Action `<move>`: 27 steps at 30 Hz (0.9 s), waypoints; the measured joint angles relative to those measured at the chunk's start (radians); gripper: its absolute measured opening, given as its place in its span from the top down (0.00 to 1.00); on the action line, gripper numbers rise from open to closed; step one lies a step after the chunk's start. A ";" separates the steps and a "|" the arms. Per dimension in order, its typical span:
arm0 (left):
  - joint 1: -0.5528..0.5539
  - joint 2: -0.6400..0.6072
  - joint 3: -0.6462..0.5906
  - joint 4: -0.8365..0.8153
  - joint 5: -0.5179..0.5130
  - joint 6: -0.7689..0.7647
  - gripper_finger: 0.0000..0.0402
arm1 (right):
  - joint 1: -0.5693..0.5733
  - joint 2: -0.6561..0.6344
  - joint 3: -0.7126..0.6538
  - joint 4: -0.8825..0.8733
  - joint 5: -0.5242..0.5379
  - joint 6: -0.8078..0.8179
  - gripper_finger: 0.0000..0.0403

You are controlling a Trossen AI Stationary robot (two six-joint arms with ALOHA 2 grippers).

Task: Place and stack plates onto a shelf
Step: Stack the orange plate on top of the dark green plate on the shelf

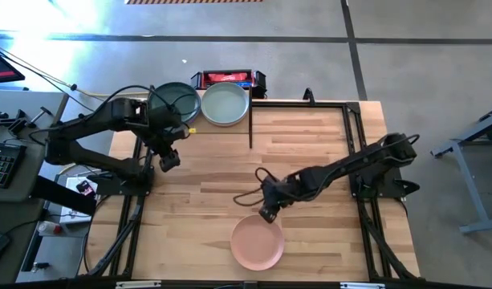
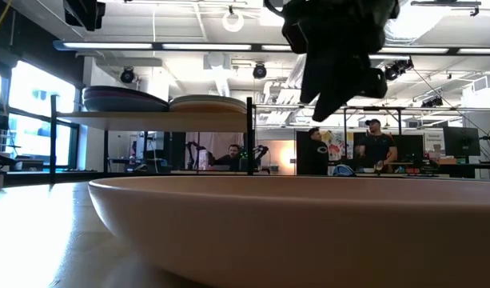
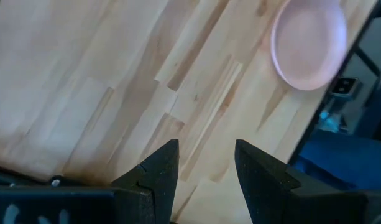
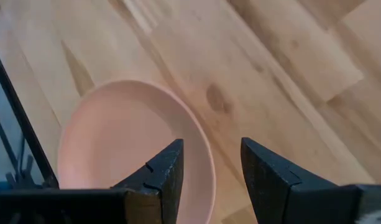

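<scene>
One pink plate [image 1: 258, 243] sits on the pale plank surface [image 1: 310, 144], right gripper [image 1: 266, 213] just above its rim, fingers released. Left gripper [image 1: 168, 159] hangs released too; the shelf [image 2: 169, 118] holds matte plates, perhaps several stacked.

No legible text, labels or nos. anywhere in these views

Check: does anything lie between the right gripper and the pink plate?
Nothing: the open right gripper hovers over the pink plate's rim, only bare tabletop nearby, in the right wrist view.
</scene>
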 joint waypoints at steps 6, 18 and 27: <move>-0.085 0.000 0.000 0.018 -0.090 -0.067 0.64 | 0.047 0.024 0.000 -0.002 0.006 0.000 0.65; -0.228 0.017 0.000 0.166 -0.116 -0.197 0.64 | 0.113 0.029 0.000 -0.064 0.056 0.059 0.65; -0.309 0.108 -0.001 0.273 -0.141 -0.299 0.64 | 0.149 0.029 0.000 -0.139 0.056 0.086 0.65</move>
